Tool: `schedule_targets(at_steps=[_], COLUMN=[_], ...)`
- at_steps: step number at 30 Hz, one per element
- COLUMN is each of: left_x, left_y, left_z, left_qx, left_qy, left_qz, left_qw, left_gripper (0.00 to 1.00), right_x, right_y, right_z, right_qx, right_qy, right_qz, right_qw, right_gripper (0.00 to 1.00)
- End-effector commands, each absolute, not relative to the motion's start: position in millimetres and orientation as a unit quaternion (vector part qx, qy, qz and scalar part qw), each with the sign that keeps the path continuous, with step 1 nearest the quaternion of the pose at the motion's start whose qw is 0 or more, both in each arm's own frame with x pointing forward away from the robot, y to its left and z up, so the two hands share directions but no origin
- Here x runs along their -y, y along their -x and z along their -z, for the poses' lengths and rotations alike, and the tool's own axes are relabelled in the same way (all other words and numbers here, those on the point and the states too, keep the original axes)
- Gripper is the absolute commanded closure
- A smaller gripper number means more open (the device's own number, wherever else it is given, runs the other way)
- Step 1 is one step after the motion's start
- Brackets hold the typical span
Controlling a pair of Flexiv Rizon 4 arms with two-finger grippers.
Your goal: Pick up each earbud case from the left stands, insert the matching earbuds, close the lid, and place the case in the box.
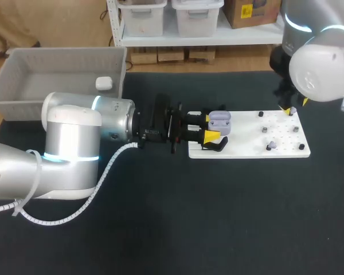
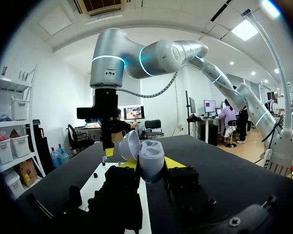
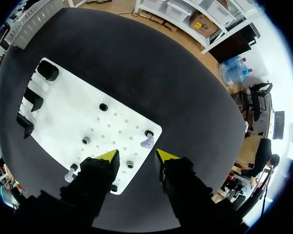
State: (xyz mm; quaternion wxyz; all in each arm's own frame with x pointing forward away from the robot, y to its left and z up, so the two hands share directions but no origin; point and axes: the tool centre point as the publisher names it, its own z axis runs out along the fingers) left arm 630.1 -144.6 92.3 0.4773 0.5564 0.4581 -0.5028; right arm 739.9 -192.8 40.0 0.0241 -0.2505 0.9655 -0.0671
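A black table (image 1: 229, 217), matte and evenly lit; its dark top runs edge to edge.

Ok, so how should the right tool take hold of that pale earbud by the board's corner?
Probably from straight above: the earbud stands up on its small holder near the white board's corner, bare board around it. Close the open right tool on its upper body, one finger each side.
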Motion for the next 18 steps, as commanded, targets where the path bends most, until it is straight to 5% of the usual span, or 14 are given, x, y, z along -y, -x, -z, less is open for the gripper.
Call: schedule_targets(at_steps=[1, 8, 18], left_x=[144.5, 144.5, 144.5], left_y=[-628.7, -628.7, -628.7], left_z=[-91.9, -91.9, -91.9], left_qx=[-0.459, -0.459, -0.459], left_qy=[-0.555, -0.555, -0.555], left_qz=[0.501, 0.501, 0.501], left_qw=[0.480, 0.480, 0.480], left_gripper=[1.00, 1.00, 1.00], right_x=[196.7, 200.1, 198.6], right_y=[-736.6, -739.6, -744.3], right_z=[-33.2, -25.7, -23.5], right_qx=[-0.965, -0.963, -0.957], right_qy=[0.250, 0.255, 0.272], right_qz=[0.074, 0.082, 0.091], right_qw=[0.033, 0.039, 0.042], right_gripper=[0.53, 0.61, 0.58])
